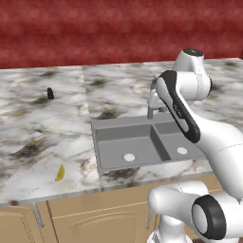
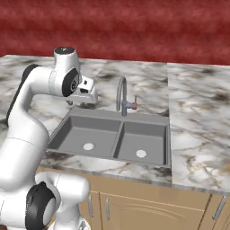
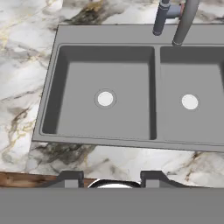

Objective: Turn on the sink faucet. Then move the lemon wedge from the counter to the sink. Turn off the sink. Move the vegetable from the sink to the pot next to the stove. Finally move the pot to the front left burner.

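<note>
The grey double-basin sink (image 1: 97, 142) (image 2: 72, 123) (image 3: 105, 33) lies in the marble counter (image 1: 42, 128) (image 2: 197, 134), both basins bare with a white drain each. The gooseneck sink faucet (image 2: 121, 92) (image 3: 186, 22) (image 1: 150, 112) stands behind the divider, and no water shows at its spout. The yellow lemon wedge (image 1: 60, 172) lies on the counter left of the sink, near the front edge. My gripper (image 2: 81, 103) (image 3: 112, 179) hovers above the sink's left end, pointing down, open with nothing between its fingers. The pot, the stove and the vegetable are out of view.
A small black cone-shaped object (image 1: 50, 93) stands on the counter at the back left. A red wall (image 2: 134, 31) runs behind the counter. Tan cabinets (image 1: 95, 218) with handles sit below the counter's front edge.
</note>
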Controlling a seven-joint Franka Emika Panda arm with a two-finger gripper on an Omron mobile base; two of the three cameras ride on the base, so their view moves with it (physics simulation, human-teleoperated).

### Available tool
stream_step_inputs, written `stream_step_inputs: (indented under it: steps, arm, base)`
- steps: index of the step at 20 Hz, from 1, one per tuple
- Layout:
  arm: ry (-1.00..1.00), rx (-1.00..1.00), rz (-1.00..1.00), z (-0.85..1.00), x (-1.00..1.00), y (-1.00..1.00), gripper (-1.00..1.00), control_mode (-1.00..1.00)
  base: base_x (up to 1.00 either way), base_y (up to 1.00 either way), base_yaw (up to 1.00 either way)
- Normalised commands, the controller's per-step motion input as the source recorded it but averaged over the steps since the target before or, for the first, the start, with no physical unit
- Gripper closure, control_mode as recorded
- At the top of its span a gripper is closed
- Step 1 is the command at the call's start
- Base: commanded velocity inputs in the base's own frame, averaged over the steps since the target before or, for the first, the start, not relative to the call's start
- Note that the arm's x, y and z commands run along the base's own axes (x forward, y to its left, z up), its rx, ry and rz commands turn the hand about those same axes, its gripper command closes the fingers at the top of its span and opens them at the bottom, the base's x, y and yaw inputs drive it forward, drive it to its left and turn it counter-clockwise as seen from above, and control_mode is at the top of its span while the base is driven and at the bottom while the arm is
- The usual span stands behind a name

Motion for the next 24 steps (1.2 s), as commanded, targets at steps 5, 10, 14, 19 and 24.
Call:
stream_step_inputs:
  steps: [5,10,14,19,24]
  arm:
    - [-0.03,0.0,0.0,-0.01,0.0,-0.02,-1.0,1.0]
    - [0.0,0.0,0.0,0.0,0.0,0.0,-1.0,1.0]
    - [0.0,0.0,0.0,0.0,0.0,0.0,-1.0,1.0]
    - [0.0,0.0,0.0,0.0,0.0,0.0,-1.0,1.0]
    - [0.0,0.0,0.0,0.0,0.0,0.0,-1.0,1.0]
  base:
    - [0.0,-0.32,0.03]
    - [0.02,-0.65,0.03]
    - [0.14,-0.42,0.01]
    - [0.28,-0.16,0.0]
    - [0.25,0.0,-0.04]
